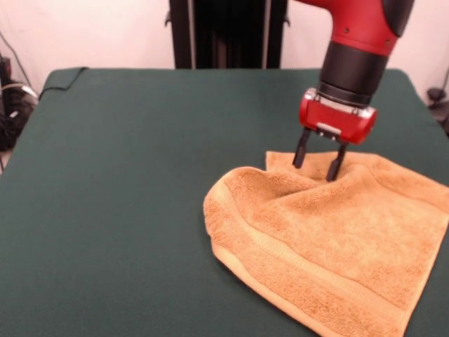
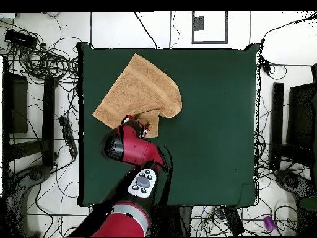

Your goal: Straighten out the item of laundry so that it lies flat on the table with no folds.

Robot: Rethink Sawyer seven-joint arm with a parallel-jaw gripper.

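Note:
The orange-tan towel (image 1: 337, 239) lies on the right side of the dark green table (image 1: 140, 175), reaching the picture's right and bottom edges. Its left part is folded over itself in a rounded, raised fold, and a corner pokes out behind it. A border band runs along the near-left edge. My gripper (image 1: 315, 172) stands upright at the towel's far edge, fingers apart, tips down on or just above the cloth, with nothing held. In the overhead view the towel (image 2: 139, 90) lies at the table's (image 2: 210, 124) upper left, and the gripper (image 2: 138, 124) is at its lower edge. No tag shows.
The black pedestal (image 1: 224, 31) stands at the table's far side. The red arm (image 2: 133, 152) reaches over the table's lower left in the overhead view. Cables and dark equipment (image 2: 37, 62) lie on the floor around the table.

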